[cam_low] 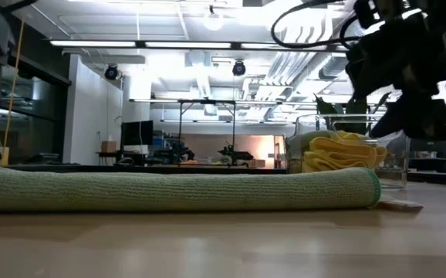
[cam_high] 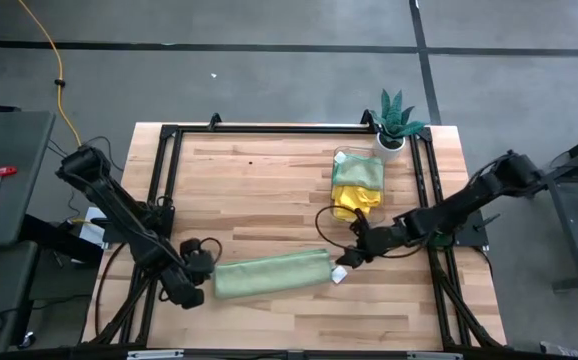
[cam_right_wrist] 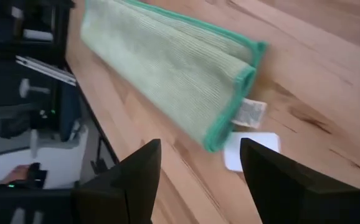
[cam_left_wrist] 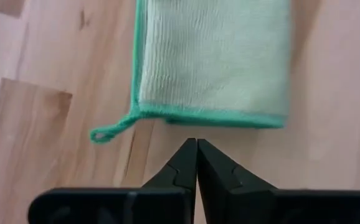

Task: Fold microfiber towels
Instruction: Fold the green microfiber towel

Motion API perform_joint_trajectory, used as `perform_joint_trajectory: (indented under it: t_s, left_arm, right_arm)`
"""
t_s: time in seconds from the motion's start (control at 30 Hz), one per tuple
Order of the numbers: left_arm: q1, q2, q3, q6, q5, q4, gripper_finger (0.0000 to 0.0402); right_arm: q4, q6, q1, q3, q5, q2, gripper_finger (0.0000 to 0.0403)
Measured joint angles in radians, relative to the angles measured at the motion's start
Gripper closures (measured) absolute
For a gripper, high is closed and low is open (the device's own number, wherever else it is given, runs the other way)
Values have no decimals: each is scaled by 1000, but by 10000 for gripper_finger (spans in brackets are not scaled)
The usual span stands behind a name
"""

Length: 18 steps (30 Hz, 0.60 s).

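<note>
We are seeing a sage green towel (cam_high: pixel 272 273) lying folded into a long narrow strip near the table's (cam_high: pixel 269 170) front edge, running roughly parallel to that edge. Its teal hem and a small loop are showing at the end nearest the left gripper (cam_high: pixel 201 262). At its other end a white care tag (cam_right_wrist: pixel 249 114) is sticking out, with a small white square (cam_right_wrist: pixel 253 149) lying on the wood just beside it.

The left gripper is sitting at the strip's left end, close to the table's front left corner. In the left wrist view its fingertips (cam_left_wrist: pixel 186 163) are pressed together with nothing between them, pointing at the towel's hem and stopping just short of it.

The right gripper (cam_high: pixel 352 255) is hovering at the strip's right end, toward the front right part of the table. Its jaws are standing partly open and empty, and in the right wrist view the towel's end and the tag are showing between the two fingers (cam_right_wrist: pixel 133 180).

More towels are sitting in a clear container (cam_high: pixel 358 180) near the back right corner: a yellow towel (cam_high: pixel 355 202) lying inside its front part and a green one (cam_high: pixel 361 171) behind it. A small potted plant (cam_high: pixel 396 122) is standing at the back right corner, just beside the container.
</note>
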Motion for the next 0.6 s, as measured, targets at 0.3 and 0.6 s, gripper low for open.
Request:
perform_joint_trajectory:
  t_s: [0.3, 0.6]
  left_arm:
    - [3, 171, 3, 0, 45, 104, 401]
    - [8, 193, 0, -9, 32, 119, 401]
  right_arm:
    - [141, 27, -31, 5, 25, 196, 192]
    - [223, 45, -53, 59, -44, 364, 192]
